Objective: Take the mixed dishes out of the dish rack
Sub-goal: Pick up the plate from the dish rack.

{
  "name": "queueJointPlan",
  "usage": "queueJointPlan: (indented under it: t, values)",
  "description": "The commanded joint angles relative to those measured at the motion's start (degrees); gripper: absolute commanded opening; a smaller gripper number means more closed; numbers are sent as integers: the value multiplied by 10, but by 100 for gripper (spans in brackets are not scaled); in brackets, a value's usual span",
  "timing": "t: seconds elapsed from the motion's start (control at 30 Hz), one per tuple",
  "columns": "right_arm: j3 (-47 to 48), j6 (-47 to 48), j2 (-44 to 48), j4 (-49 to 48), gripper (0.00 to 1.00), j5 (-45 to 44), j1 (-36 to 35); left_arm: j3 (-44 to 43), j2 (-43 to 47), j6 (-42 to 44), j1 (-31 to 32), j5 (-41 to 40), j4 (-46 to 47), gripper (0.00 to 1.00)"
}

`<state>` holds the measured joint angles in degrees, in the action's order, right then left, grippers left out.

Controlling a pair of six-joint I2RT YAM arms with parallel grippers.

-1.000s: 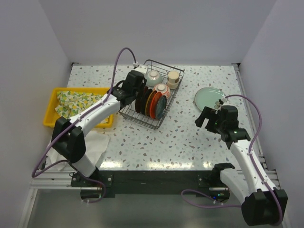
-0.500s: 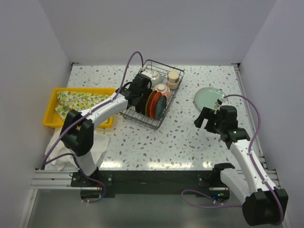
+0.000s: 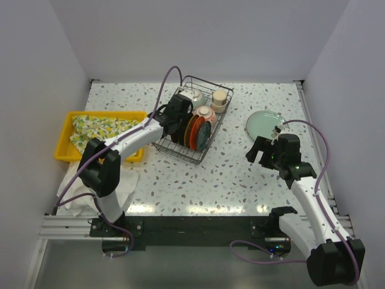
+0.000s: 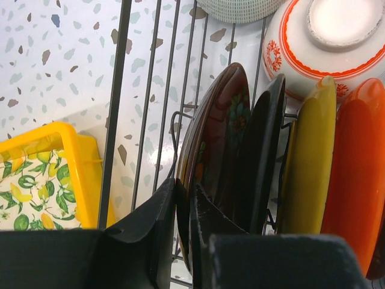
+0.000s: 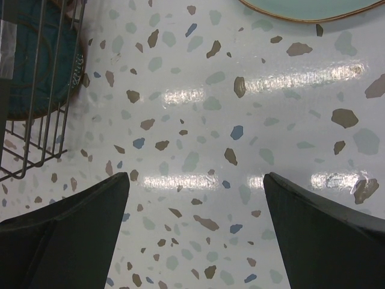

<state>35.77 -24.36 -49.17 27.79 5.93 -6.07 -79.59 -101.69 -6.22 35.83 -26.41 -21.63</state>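
Top view: the dish rack [image 3: 191, 117] sits toward twelve o'clock on the table [image 3: 180, 180], upright plates [image 3: 194, 131] in its near half, the red-patterned bowl [image 3: 206, 113] and beige cup [image 3: 220, 99] behind them. The left gripper [image 3: 174, 119] is down at the rack's nine o'clock side, against the outermost plate. The right gripper [image 3: 264, 150] hovers out at three o'clock, just below a pale green plate [image 3: 264, 123] lying flat on the table. The yellow tray [image 3: 63, 153] sits at nine.

Left wrist: the fingers [image 4: 150, 235] look pinched onto the rim of the dark plate [image 4: 216, 138], a thin, edge-only grip at six o'clock of the frame. The black plate [image 4: 261, 150] stands right beside it, with the yellow plate [image 4: 310, 162] and orange plate [image 4: 358, 180] close behind. Here's the worry: lift at an angle and the rim snags a tine or drags the black neighbour along. A glazed edge held this shallowly may also swivel or slip free.

Right wrist: jaws spread wide, nothing between them, the rack's corner at nine o'clock. A careless sweep left would clip the wire
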Motion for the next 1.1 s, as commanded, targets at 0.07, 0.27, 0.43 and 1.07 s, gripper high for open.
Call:
queueJointPlan:
  t: [0.07, 0.27, 0.43, 1.07]
  values:
    - [10, 9, 7, 6, 98, 6, -3, 0, 13, -18, 11, -29, 33, 0]
    - [0, 10, 22, 9, 98, 0, -3, 0, 54, -22, 20, -49, 30, 0]
    - [0, 10, 28, 13, 98, 4, -2, -9, 75, -7, 29, -73, 24, 0]
    - [16, 5, 40, -4, 98, 54, -3, -28, 164, 34, 34, -121, -4, 0]
